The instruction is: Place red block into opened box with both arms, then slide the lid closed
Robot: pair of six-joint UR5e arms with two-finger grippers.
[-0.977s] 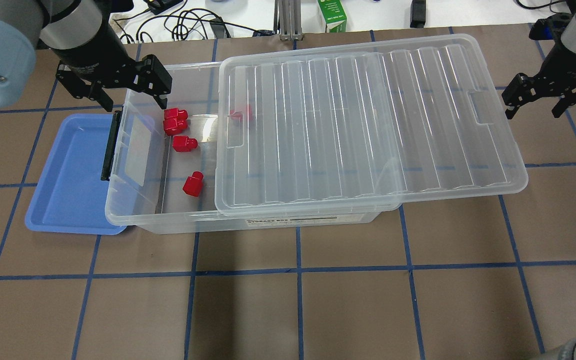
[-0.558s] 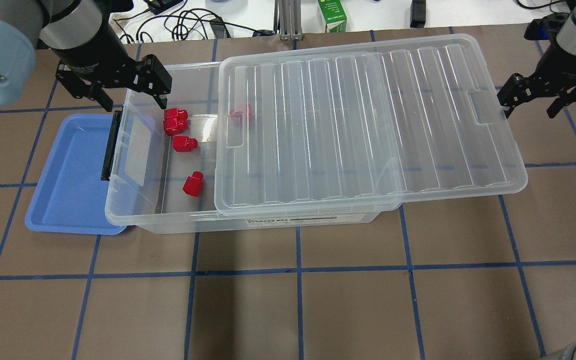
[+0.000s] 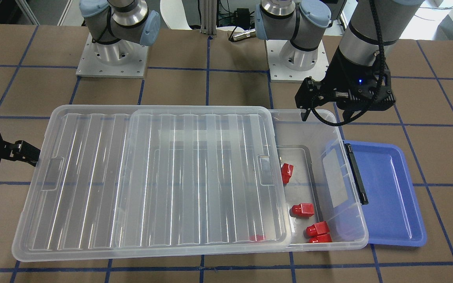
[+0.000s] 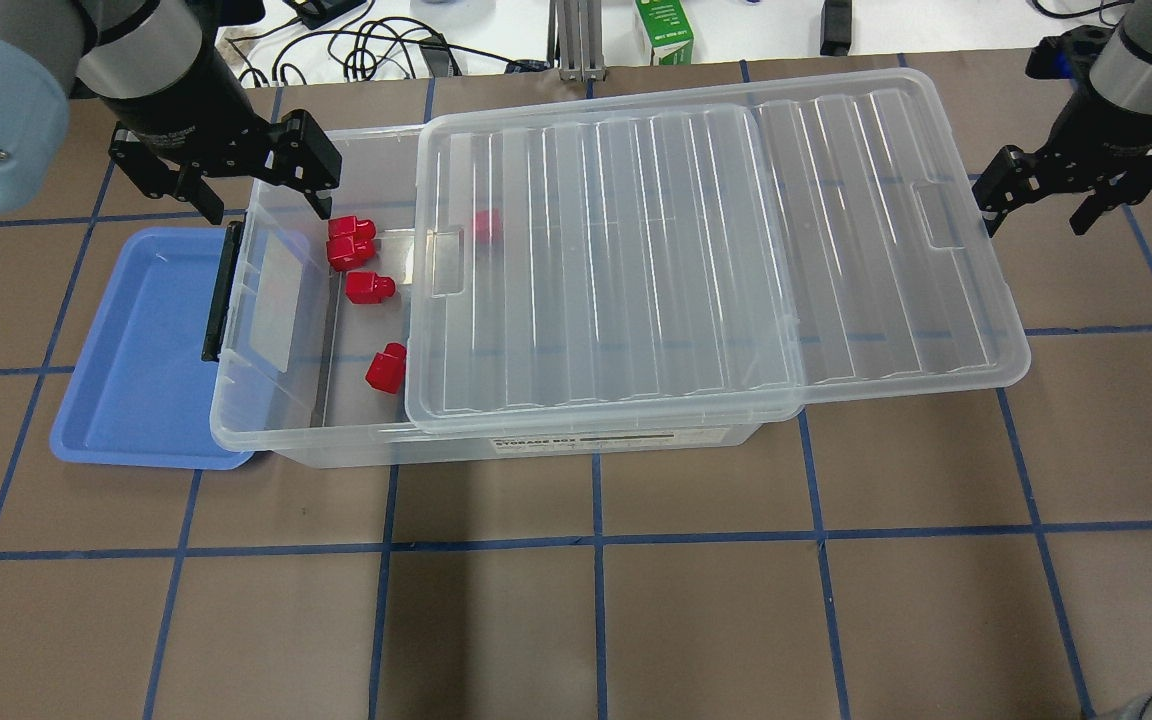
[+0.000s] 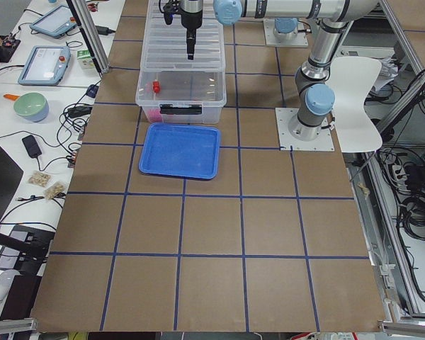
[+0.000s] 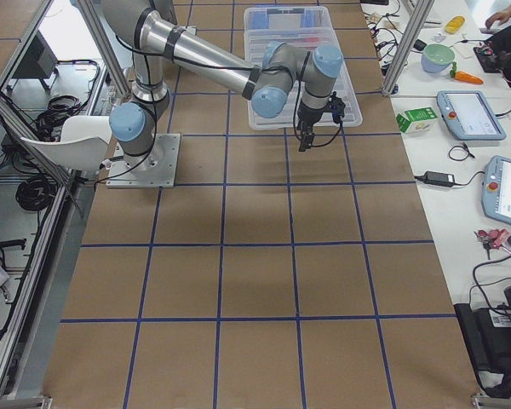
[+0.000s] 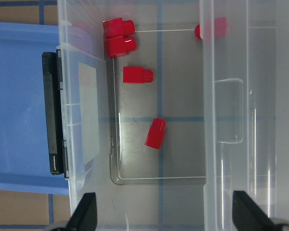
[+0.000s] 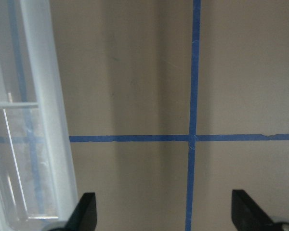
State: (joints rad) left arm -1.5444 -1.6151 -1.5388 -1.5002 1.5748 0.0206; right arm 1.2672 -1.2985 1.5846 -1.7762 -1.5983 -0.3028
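Observation:
Several red blocks (image 4: pixel 369 287) lie on the floor of the translucent box (image 4: pixel 576 440) at its uncovered left end. One red block (image 4: pixel 484 226) shows through the lid (image 4: pixel 696 250). The ribbed lid rests on the box and overhangs its right end. My left gripper (image 4: pixel 261 195) hangs open above the box's far left corner, and in the left wrist view the blocks (image 7: pixel 137 75) lie below it. My right gripper (image 4: pixel 1034 215) is open, one finger against the lid's right edge (image 8: pixel 48 120).
A blue tray (image 4: pixel 136 350) lies partly under the box's left end, beside the black bar (image 4: pixel 221 290). A green carton (image 4: pixel 664 30) and cables (image 4: pixel 366 45) sit beyond the table's far edge. The arm bases (image 3: pixel 112 55) stand on the robot's side.
The lid has slid a little to the left over the box, and my right gripper has moved left with its edge. My left gripper has stayed in place.

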